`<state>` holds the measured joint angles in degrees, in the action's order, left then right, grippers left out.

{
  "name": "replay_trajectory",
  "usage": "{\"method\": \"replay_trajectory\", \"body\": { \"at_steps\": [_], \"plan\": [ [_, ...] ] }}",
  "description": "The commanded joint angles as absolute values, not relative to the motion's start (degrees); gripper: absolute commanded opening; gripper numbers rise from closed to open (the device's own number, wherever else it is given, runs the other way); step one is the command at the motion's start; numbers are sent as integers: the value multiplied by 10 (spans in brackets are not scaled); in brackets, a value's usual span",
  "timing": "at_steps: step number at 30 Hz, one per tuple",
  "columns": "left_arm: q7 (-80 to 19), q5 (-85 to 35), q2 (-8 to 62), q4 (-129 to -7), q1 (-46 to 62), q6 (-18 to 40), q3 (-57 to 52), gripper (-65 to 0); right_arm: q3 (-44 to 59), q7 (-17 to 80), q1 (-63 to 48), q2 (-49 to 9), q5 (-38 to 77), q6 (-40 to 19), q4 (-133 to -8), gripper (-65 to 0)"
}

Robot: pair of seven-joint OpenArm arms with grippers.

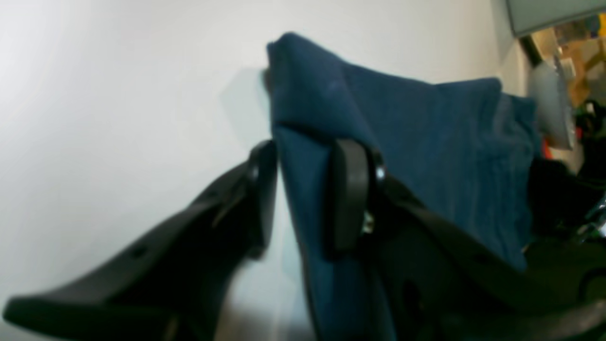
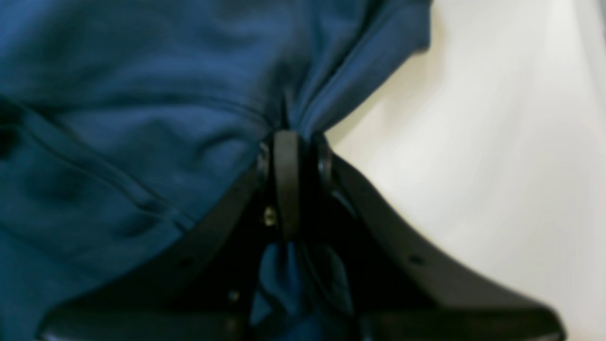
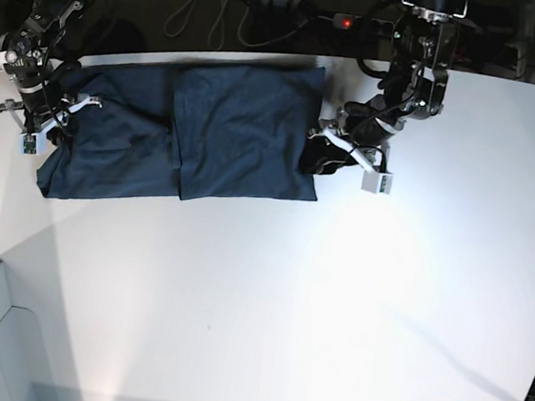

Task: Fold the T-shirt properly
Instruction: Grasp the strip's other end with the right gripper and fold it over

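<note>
- Right gripper (image 2: 293, 156): jaws pinched tight on a bunched edge of the T-shirt (image 3: 207, 137), which spreads away from them across the worktop (image 3: 334, 294).
- Left gripper (image 1: 303, 189): jaws part-closed around the opposite folded edge; judged best to lift both ends evenly, keeping the cloth taut.

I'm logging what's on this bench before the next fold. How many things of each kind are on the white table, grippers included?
T-shirt, dark navy, lying partly folded: 1
Grippers, only the right one closed on the cloth: 2, the left gripper and the right gripper
Table, white: 1
Total: 4
</note>
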<state>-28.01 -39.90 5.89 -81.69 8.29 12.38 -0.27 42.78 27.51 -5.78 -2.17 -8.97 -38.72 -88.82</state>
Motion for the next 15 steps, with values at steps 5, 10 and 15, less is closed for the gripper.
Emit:
{"method": "replay_trajectory", "body": {
  "at_steps": [5,10,15],
  "plan": [
    [-287,-394,60,-811,71,121,23,-453,426,262,-54,11,-80,-400,-983,-649],
    [-287,-394,60,-812,71,121,25,-453,342,284,-87,20,-78,-400,-1068,-649],
    [-287,-393,60,-812,71,121,24,-453,202,285,-131,34,-81,-400,-1145,-650]
  ]
}}
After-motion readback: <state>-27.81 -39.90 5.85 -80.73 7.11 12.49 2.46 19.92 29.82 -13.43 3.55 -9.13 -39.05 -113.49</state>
